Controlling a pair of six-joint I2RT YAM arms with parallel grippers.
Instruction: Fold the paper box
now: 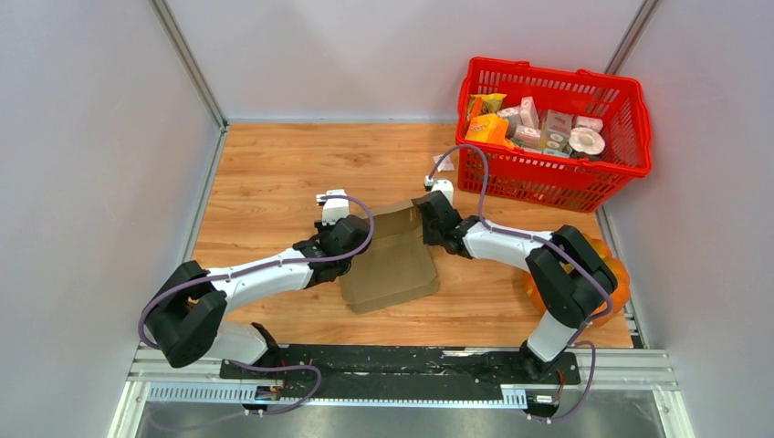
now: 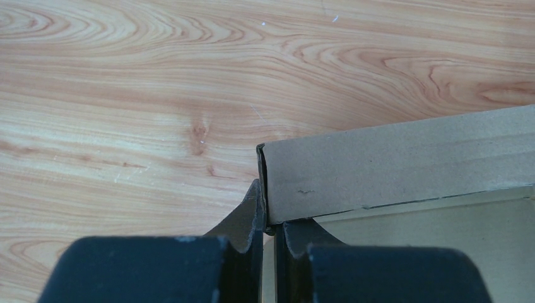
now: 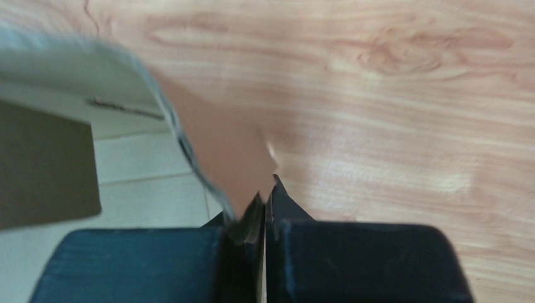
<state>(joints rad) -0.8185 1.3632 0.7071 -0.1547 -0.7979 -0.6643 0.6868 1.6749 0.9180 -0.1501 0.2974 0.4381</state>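
Note:
The paper box (image 1: pixel 392 265) is plain brown cardboard, partly folded, lying in the middle of the wooden table between both arms. My left gripper (image 1: pixel 358 248) is at its left edge. In the left wrist view the left gripper (image 2: pixel 270 227) is shut on the corner of a raised cardboard wall (image 2: pixel 397 164). My right gripper (image 1: pixel 423 228) is at the box's upper right edge. In the right wrist view the right gripper (image 3: pixel 264 205) is shut on a blurred cardboard flap (image 3: pixel 214 145), with the box's pale inside (image 3: pixel 145 183) to the left.
A red basket (image 1: pixel 630 137) holding several small printed packages stands at the back right. An orange pumpkin (image 1: pixel 621 278) sits at the right edge behind the right arm. Grey walls close in the table on the left, right and back.

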